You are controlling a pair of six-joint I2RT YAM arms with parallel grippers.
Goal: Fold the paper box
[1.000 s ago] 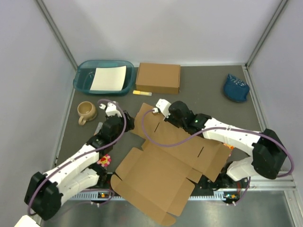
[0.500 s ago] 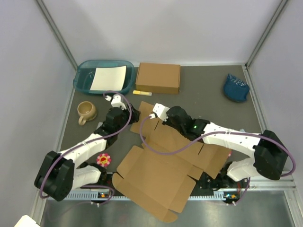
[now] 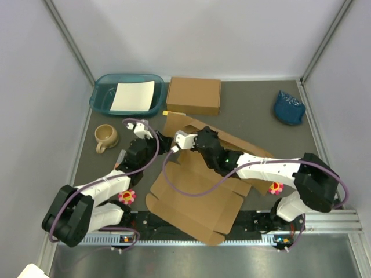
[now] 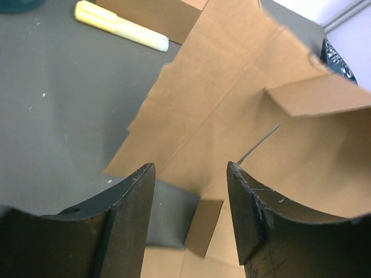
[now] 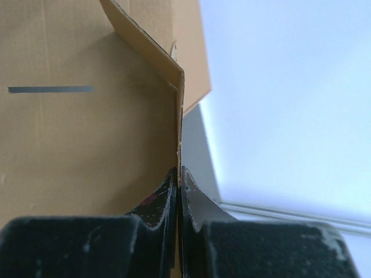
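Pinching a raised edge of the brown die-cut cardboard paper box (image 3: 197, 211), the right claw (image 5: 178, 176) presses its dark fingers together on the sheet. The box lies across the lower middle of the top view on the grey worktop (image 3: 255, 116), its far panel tilted up. The left claw (image 4: 190, 174) hovers with jaws apart over a flap corner, gripping nothing.

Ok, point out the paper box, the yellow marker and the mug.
paper box (image 3: 197, 214): top view, flat lower panel.
yellow marker (image 4: 122, 26): left wrist view, mid-barrel.
mug (image 3: 106, 135): top view, open top.
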